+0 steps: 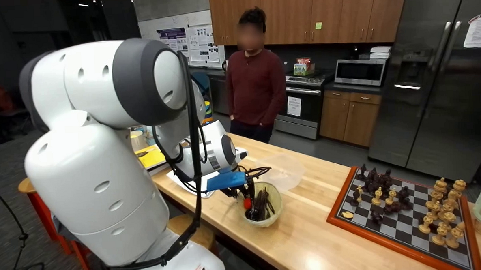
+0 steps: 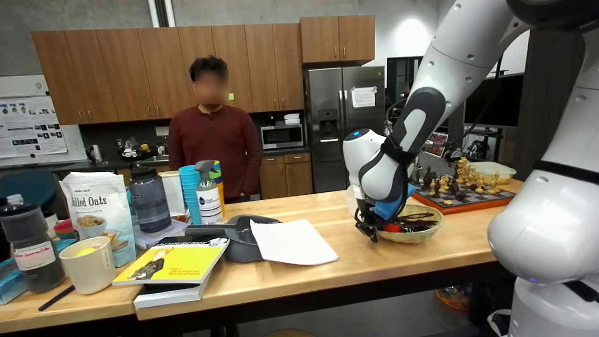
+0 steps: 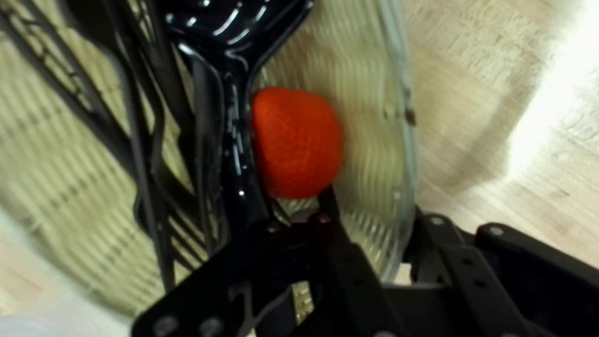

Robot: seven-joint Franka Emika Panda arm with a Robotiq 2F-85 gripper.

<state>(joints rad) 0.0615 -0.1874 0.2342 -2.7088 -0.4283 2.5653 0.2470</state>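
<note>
1. Basket (image 3: pixel 408 154): on the table (image 1: pixel 318 245), holding black utensils (image 3: pixel 236 140) and a red ball (image 3: pixel 298 142).
2. Gripper (image 3: pixel 374 222): jaws partly apart, astride the basket's wall; I cannot tell whether they grip it.
3. Mug (image 2: pixel 89 270): in an exterior view, something yellow (image 2: pixel 87 251) inside.

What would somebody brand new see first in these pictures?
Probably the big white robot arm, bent over the wooden table. Next, the bright red-orange thing, maybe a tangerine, beside black utensils in the woven basket. Then the chessboard farther along the table, holding light and dark pieces.
</note>
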